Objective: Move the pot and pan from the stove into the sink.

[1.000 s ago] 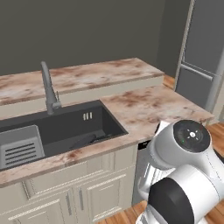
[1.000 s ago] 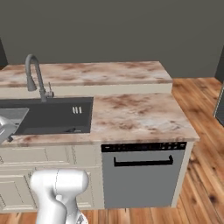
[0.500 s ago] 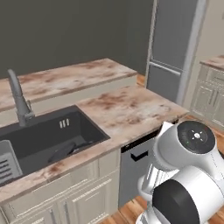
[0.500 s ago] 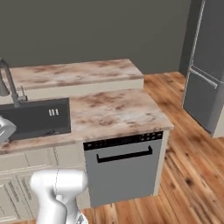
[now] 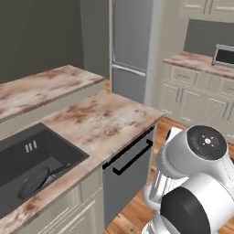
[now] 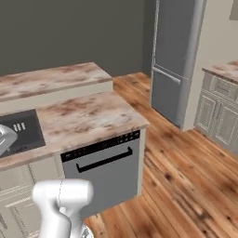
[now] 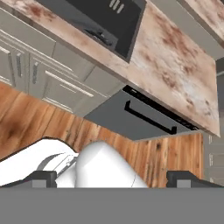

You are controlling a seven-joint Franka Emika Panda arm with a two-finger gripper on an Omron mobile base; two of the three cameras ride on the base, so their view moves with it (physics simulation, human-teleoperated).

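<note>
The pan (image 5: pixel 34 181) is lying in the sink (image 5: pixel 55 142) already; the gripper (image 7: pixel 113 178) is hanging open and empty, probably for the pot

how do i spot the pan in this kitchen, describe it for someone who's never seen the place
Start at the marbled brown counter with the grey dishwasher under it, then look left to the dark recessed sink. The pan lies on the basin floor near the front wall: a shallow black round dish with one long straight handle, the only loose thing visible in the basin.
</note>
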